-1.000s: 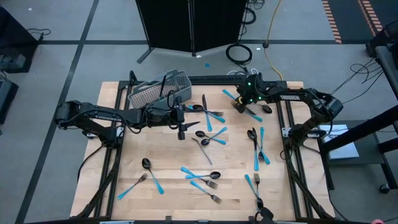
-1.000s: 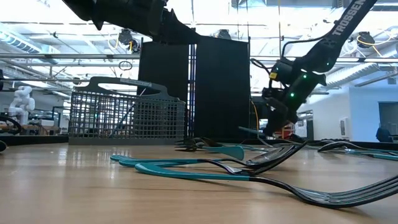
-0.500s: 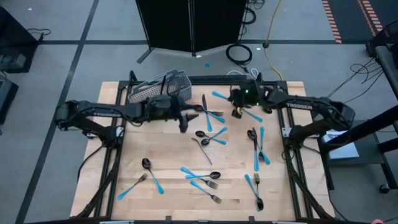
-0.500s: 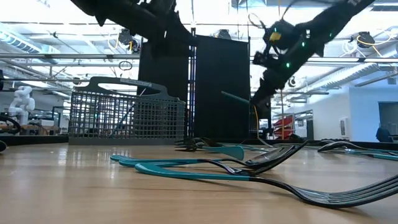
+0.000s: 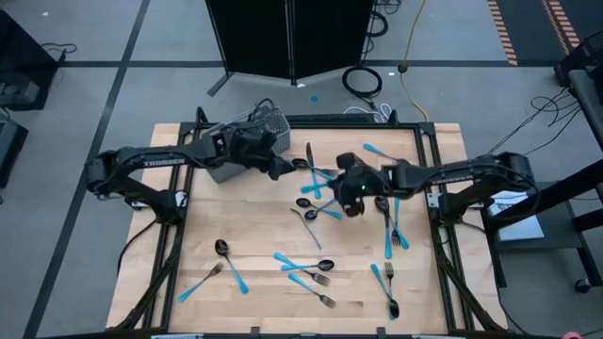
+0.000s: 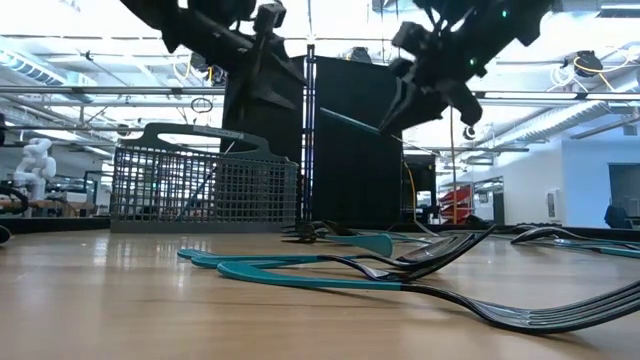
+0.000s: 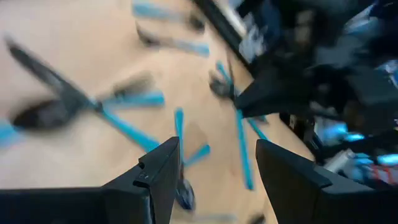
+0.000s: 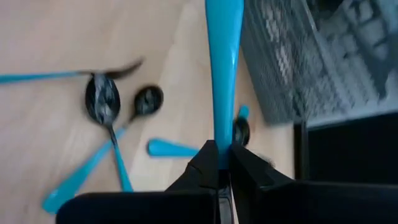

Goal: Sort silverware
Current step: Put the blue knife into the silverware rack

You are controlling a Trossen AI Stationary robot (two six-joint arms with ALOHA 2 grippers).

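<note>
1. Right end effector (image 5: 350, 195): above the middle of the tabletop (image 5: 254, 301), clear of the wood; its fingers are clamped tight on the blue handle of one utensil (image 8: 222, 74); the head of that piece is hidden in the grip, so fork, spoon or knife cannot be told.
2. Left end effector (image 5: 280, 168): raised beside the wire-mesh basket (image 5: 259, 122) at the far left of the tabletop; fingers (image 7: 158, 171) stand partly open with nothing between them.
3. Silverware (image 5: 306, 266): most pieces lie scattered flat across the centre, near and right portions of the tabletop; whether any piece already sits in the basket cannot be told.
4. Step in hand, judged: transport of one picked piece toward the left gripper; the sort appears to be at an early stage.
5. Next move, judged: bring the held piece to the left gripper and hand it over; the left arm is close, so clearance between the two arms needs watching.
</note>
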